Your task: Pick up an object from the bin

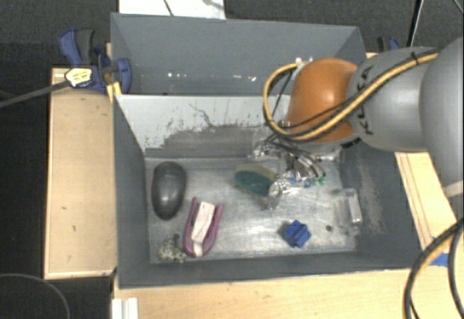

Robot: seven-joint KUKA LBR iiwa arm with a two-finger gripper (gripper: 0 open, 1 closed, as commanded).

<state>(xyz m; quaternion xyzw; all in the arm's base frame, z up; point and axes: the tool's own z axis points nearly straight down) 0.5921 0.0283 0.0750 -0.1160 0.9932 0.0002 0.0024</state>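
Observation:
My gripper (278, 193) hangs low in the middle of the bin, under the orange wrist cover. Its fingertips reach down right beside a dark green rounded object (251, 181), touching or nearly touching its right edge. A small blue block (296, 234) lies on the floor below and slightly right of the fingers. A clear plastic piece (349, 207) rests to the right, near the bin's right wall.
A dark grey computer mouse (168, 190) lies at the left of the bin floor. Beside it sits a purple and white folded item (201, 228), with a small speckled thing (171, 250) at the front left corner. The arm comes in from the right.

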